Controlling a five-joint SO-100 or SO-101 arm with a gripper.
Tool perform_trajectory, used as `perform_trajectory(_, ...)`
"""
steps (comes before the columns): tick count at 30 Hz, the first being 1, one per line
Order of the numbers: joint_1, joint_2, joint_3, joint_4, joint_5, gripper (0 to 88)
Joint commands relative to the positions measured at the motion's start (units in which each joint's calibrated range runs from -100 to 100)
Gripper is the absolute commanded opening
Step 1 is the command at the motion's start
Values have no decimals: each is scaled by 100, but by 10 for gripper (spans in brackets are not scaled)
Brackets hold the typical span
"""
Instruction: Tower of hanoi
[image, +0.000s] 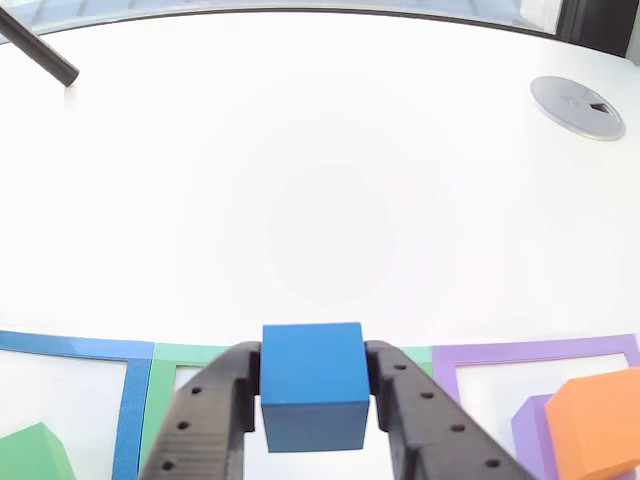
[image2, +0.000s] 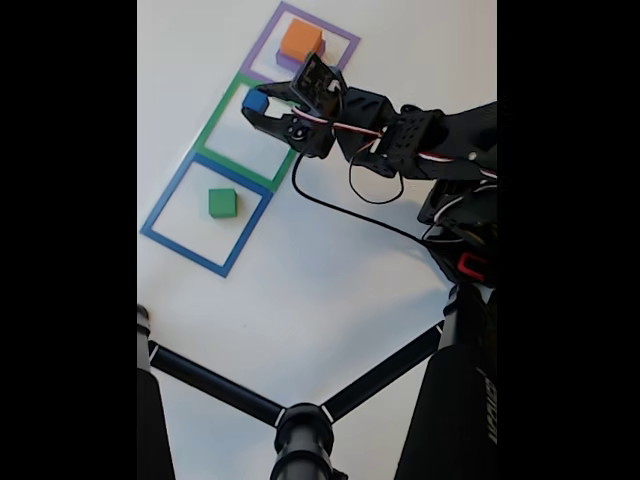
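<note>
Two black fingers (image: 205, 420) of the gripper (image: 313, 400) clamp the blue cube (image: 313, 385) from both sides. Cube position: over the green square outline (image2: 213, 125). Green cube (image2: 222, 203) sits inside the blue outline (image2: 160, 205).

Fixed view: three taped square outlines lie in a diagonal row on the white bench (image2: 320, 290). The green cube (image2: 222, 203) sits in the blue taped square (image2: 160, 212) at lower left. The blue cube (image2: 256, 101), between the gripper (image2: 258, 102) fingers, is over the green taped square (image2: 215, 122). The orange block (image2: 300, 40) rests on a purple block (image: 530, 425) inside the purple taped square (image2: 345, 40) at upper right.
</note>
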Motion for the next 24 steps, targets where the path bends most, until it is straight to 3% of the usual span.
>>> perform_trajectory(1, -41, -1436, -1434, 3635, 54, 24)
perform_trajectory(6, -443, -1936, -3298, 6307, 54, 24)
perform_trajectory(11, -971, -2283, -4507, 7910, 54, 22)
perform_trajectory(18, -1603, -2477, -5689, 9246, -31, 20)
perform_trajectory(24, -2006, -2501, -5907, 9416, -115, 19)
